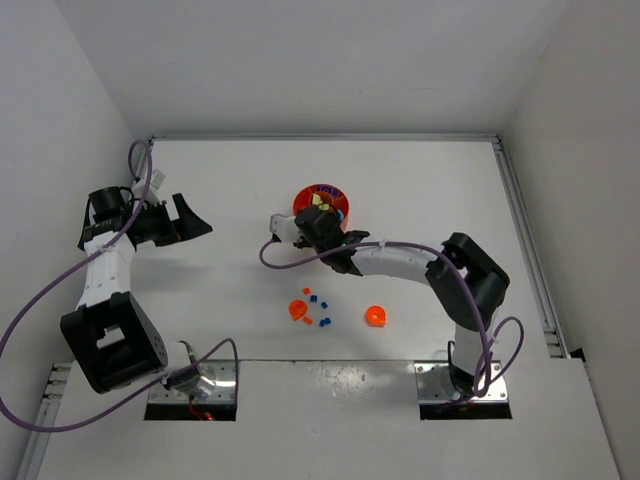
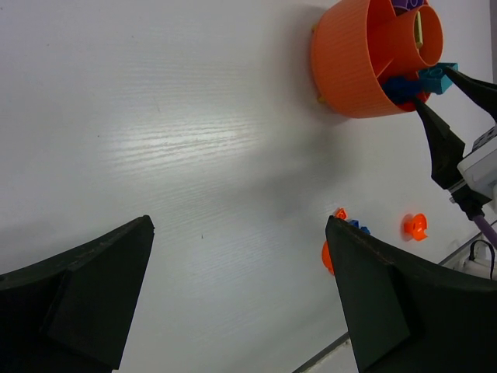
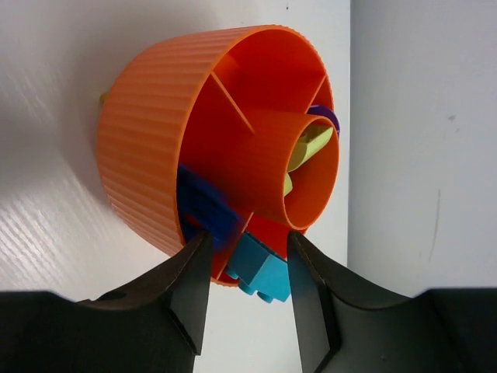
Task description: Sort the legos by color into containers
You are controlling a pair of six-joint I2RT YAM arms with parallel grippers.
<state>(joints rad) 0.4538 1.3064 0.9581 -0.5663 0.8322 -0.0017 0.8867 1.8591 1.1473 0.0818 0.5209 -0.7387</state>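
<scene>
Just ahead of the bases, loose legos [image 1: 312, 305] lie scattered, none in reach of the left gripper [image 2: 239, 221], which hangs wide and empty off to the side. Farther out, the right gripper [image 3: 248, 237] has just let go of a blue brick [image 3: 262, 273] at the rim of the orange dish [image 3: 147, 140], touching the compartment holding blue bricks [image 3: 206, 206]. The brick is dropping into the compartment.

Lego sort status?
Done: blue brick, lime brick and purple piece are in the dish. In hand: nothing, right gripper open at its rim. Left: orange rounds and small blue bricks on the table; left gripper open.
</scene>
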